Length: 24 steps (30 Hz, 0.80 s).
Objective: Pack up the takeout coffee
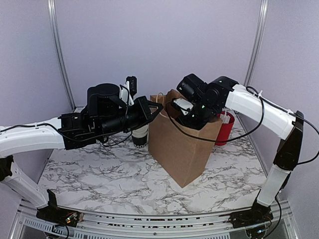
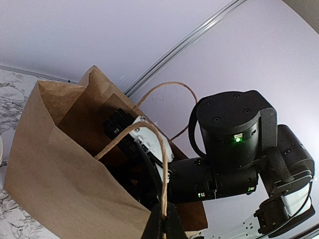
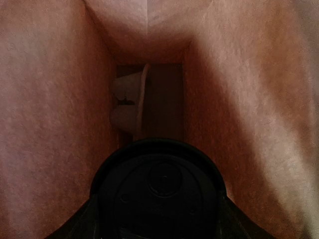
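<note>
Jaws, hidden in bag (image 1: 184, 144), seemingly clasp takeout coffee (image 3: 159, 194).

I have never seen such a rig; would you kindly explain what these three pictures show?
Two robot arms stand at a marble table. One picture looks down from behind them; the other two come from cameras on their wrists. On it stand a brown paper bag, a red cylinder behind it and a cup. The left gripper is shut on the bag's twine handle. The right gripper reaches into the bag, apparently holding the takeout coffee, whose black lid shows at the bottom of its camera's view.
</note>
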{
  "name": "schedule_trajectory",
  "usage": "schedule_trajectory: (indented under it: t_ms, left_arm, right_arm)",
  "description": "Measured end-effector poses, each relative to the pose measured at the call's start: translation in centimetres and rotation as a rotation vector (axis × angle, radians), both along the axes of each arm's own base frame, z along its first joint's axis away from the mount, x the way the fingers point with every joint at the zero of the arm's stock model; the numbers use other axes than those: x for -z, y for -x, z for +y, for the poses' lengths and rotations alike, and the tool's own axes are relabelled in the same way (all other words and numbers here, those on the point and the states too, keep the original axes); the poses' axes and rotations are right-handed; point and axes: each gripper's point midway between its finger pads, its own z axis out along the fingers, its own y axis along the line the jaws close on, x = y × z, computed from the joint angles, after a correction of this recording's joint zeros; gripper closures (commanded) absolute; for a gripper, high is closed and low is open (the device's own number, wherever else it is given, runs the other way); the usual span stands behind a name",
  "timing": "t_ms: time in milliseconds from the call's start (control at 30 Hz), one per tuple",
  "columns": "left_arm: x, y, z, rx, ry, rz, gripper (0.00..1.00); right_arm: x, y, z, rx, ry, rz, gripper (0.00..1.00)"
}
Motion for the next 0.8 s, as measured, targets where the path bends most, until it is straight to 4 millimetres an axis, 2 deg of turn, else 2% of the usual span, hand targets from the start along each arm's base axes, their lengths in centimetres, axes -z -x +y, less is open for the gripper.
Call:
schedule_trajectory:
  t_ms: [567, 800]
  left_arm:
    - [0.5, 0.2, 0.3, 0.002, -0.014, 0.000, 1.00]
    - [0.6, 0.2, 0.3, 0.004, -0.020, -0.001, 1.00]
  right_arm:
    - [0.6, -0.7, -0.9, 0.003, -0.011, 0.031, 0.52]
    - [2.7, -0.5, -0.7, -0.006, -0.005, 0.065, 0.52]
